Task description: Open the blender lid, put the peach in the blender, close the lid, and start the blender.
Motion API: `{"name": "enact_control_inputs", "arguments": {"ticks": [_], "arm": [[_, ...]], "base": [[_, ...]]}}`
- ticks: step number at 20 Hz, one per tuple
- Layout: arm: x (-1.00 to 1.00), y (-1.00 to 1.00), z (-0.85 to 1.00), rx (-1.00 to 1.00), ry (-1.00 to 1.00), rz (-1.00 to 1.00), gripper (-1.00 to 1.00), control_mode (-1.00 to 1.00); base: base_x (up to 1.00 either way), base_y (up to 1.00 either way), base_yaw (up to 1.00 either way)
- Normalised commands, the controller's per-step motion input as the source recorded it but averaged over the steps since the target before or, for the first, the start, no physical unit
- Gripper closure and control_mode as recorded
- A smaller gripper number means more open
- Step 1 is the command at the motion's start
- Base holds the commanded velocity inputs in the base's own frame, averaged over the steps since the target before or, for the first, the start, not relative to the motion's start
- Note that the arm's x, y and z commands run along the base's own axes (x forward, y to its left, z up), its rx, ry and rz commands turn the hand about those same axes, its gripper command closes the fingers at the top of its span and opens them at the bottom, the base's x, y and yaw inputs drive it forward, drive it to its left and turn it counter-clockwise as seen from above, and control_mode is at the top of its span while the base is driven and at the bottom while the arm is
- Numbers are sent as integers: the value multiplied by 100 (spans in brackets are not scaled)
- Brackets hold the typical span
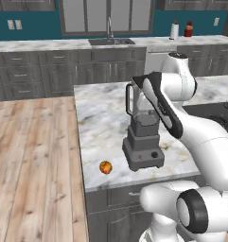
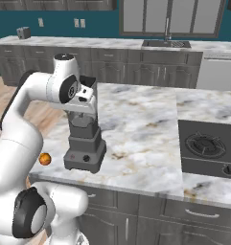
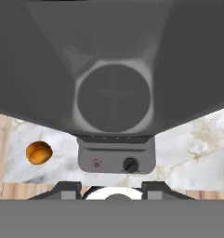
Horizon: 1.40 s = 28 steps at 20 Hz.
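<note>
While gripper (image 3: 111, 188) fingers sit spread in front of blender (image 1: 143, 142) jar, peach (image 1: 105, 167) lies on marble counter (image 1: 101, 118) nr wood floor (image 1: 35, 160).

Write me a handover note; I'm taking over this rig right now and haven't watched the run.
Pincer: open, holding nothing, poised in front of the blender jar.
Peach: on the counter near its front edge, left of the blender base, not touching it.
Done: nothing yet, the lid is still on the jar.
Left: open the lid, put the peach in, close the lid, start the blender.
</note>
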Motion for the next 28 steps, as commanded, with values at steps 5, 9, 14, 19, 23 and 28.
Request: {"name": "enact_control_inputs", "arguments": {"ticks": [5,9,14,19,23,28], "arm": [[-32,-3,31,0,-24,0,-100,-100],[-6,0,91,0,-14,0,-100,-100],[24,0,69,0,-1,0,-100,-100],[41,2,29,0,0,2,-100,-100],[36,2,10,0,0,2,-100,-100],[38,26,-4,-3,1,0,-100,-100]], "base": [[0,0,0],[0,0,0],[0,0,0],[0,0,0],[0,0,0],[0,0,0]]}}
